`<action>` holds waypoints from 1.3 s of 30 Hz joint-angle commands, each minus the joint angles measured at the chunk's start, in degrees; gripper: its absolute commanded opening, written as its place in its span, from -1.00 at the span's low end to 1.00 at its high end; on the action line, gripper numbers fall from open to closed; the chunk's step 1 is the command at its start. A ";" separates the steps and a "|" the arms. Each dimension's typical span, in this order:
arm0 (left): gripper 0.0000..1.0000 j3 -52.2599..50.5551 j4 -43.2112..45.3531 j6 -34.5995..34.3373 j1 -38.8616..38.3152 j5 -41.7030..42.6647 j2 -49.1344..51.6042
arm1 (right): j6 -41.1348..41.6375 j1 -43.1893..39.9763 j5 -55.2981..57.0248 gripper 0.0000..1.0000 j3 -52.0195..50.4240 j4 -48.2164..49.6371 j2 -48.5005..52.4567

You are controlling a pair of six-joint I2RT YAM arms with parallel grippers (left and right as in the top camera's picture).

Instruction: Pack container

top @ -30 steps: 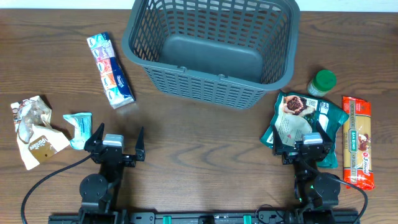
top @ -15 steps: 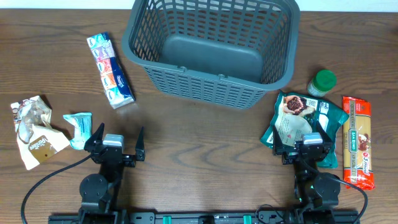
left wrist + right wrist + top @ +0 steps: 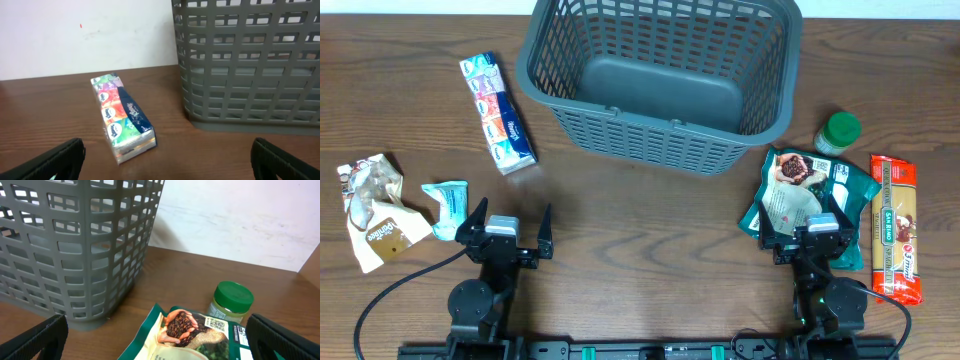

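Note:
The dark grey slotted container [image 3: 582,135] stands empty at the back centre of the table; it also shows in the left wrist view [image 3: 240,65] and the right wrist view [image 3: 75,245]. My left gripper [image 3: 506,229] is open and empty near the front left, with a tissue pack [image 3: 122,117] ahead of it. My right gripper [image 3: 809,227] is open and empty at the front right, over the near end of a green coffee bag [image 3: 803,190], which also shows in the right wrist view [image 3: 195,332].
A tissue pack [image 3: 497,112] lies left of the container. A crumpled brown-white bag [image 3: 372,207] and a small teal packet [image 3: 446,207] lie at far left. A green-lidded jar [image 3: 838,132] and an orange pasta packet [image 3: 896,228] sit at the right.

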 commanded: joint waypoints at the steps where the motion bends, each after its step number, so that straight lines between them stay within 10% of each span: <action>1: 0.97 -1.03 -1.75 -0.87 0.04 1.07 0.00 | 0.83 0.46 0.02 0.99 -0.26 -0.13 -0.35; 17: 0.97 -1.03 -1.75 -0.94 0.04 1.09 0.00 | 11.61 0.44 -0.33 0.98 -0.26 -0.17 0.61; 24: 0.97 5.42 -10.60 -23.67 0.04 3.26 2.29 | 27.43 0.44 -7.43 0.98 1.88 -1.27 4.00; 39: 0.97 47.25 -35.80 -14.78 0.04 8.79 35.54 | 27.39 0.46 -12.28 0.98 40.52 -39.39 28.17</action>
